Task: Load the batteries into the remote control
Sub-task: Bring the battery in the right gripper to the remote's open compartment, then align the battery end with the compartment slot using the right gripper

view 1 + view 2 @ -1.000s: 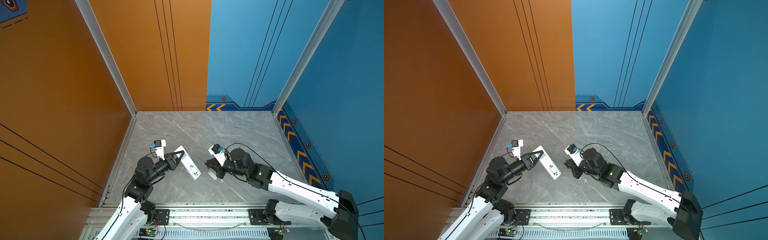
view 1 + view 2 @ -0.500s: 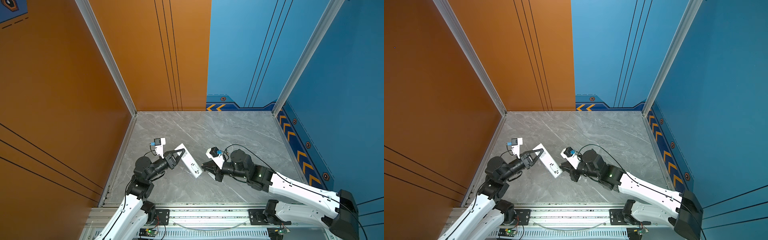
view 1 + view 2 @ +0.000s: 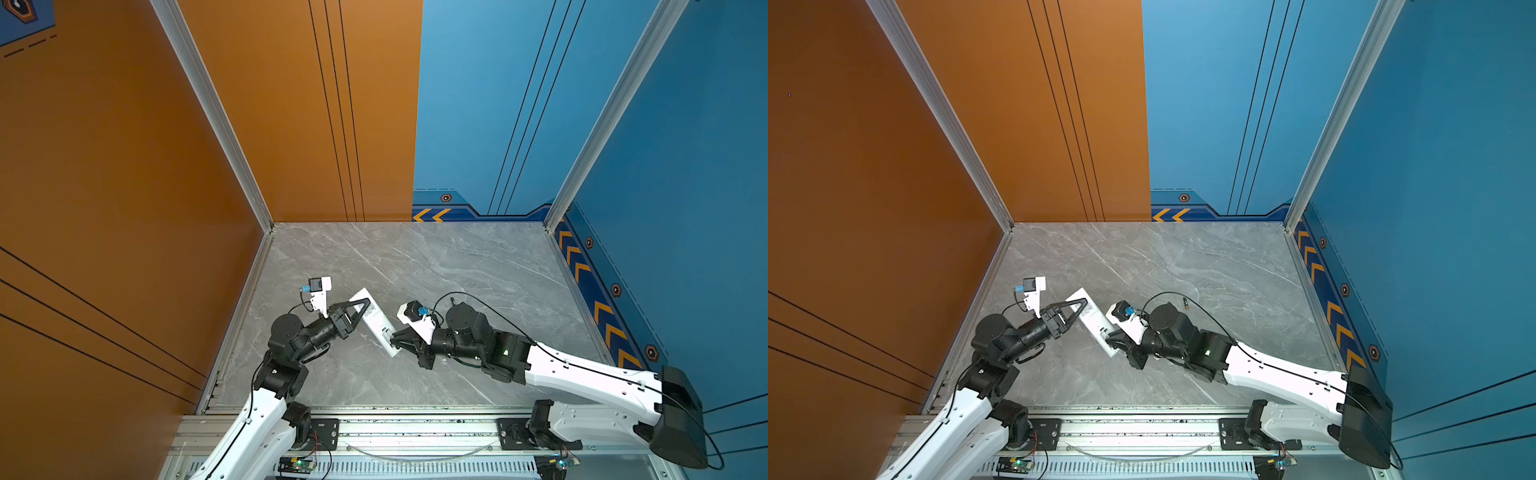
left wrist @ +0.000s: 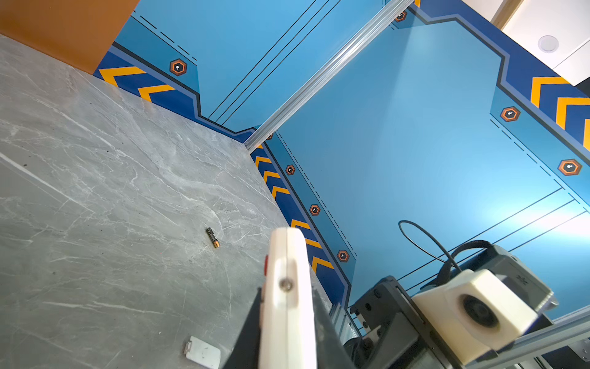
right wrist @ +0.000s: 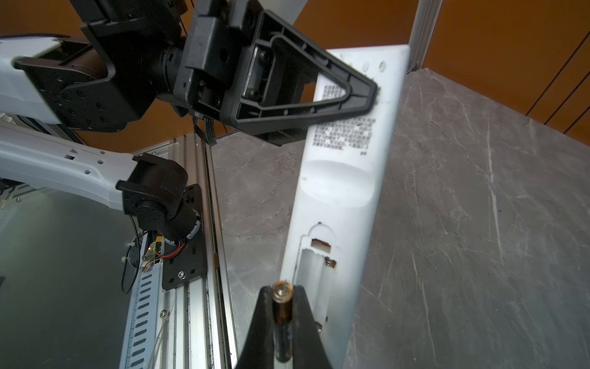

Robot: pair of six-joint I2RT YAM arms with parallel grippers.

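Above the desk, the left gripper clamps the remote control. The right gripper pinches a battery beside its open compartment.

Remote control cut off by picture edge in left wrist view; button face largely hidden. Battery pinched in right gripper: in view nearly end to end. Label print too small to be read

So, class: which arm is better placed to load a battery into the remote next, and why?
Right. The right gripper pinches a battery close by the remote's open bay; the left gripper is occupied clamping the remote's other end.
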